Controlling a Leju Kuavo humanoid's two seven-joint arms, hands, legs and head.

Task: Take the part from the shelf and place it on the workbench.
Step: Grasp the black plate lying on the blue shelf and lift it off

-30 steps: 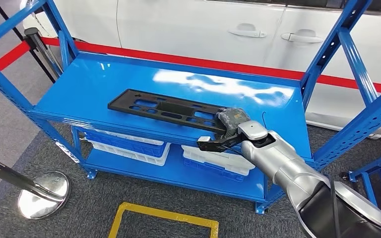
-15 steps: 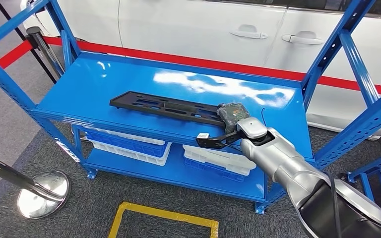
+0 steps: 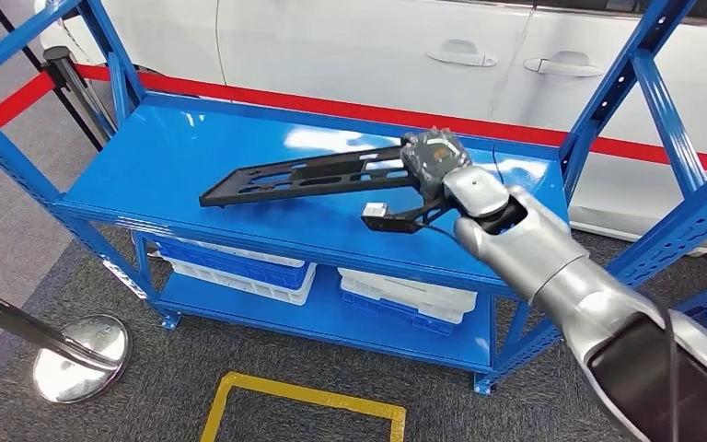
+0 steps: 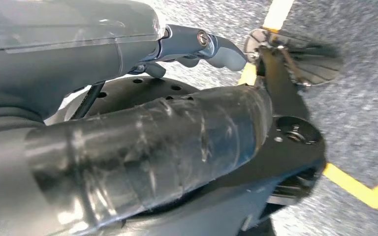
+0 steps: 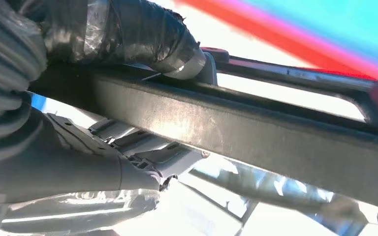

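The part [image 3: 304, 175] is a long black flat plate with several cut-outs. My right hand [image 3: 433, 161] grips its right end and holds that end up above the blue shelf top [image 3: 175, 147]. The plate slopes down to the left, and its far tip is low, near the shelf surface. In the right wrist view the black bar of the part [image 5: 256, 132] runs across, with my taped thumb [image 5: 128, 29] pressed on one side and a finger on the other. My left hand [image 4: 152, 132] hangs over the grey floor with its fingers apart and nothing in it.
Blue shelf uprights [image 3: 644, 83] stand on both sides of the top shelf. White and blue trays [image 3: 239, 272] lie on the lower shelf. A white car stands behind a red belt. A chrome stanchion base [image 3: 78, 359] and a yellow floor marking [image 3: 304, 405] lie in front.
My right hand has risen and moved back, lifting the part's right end off the shelf. The plate now tilts, with its left end low.
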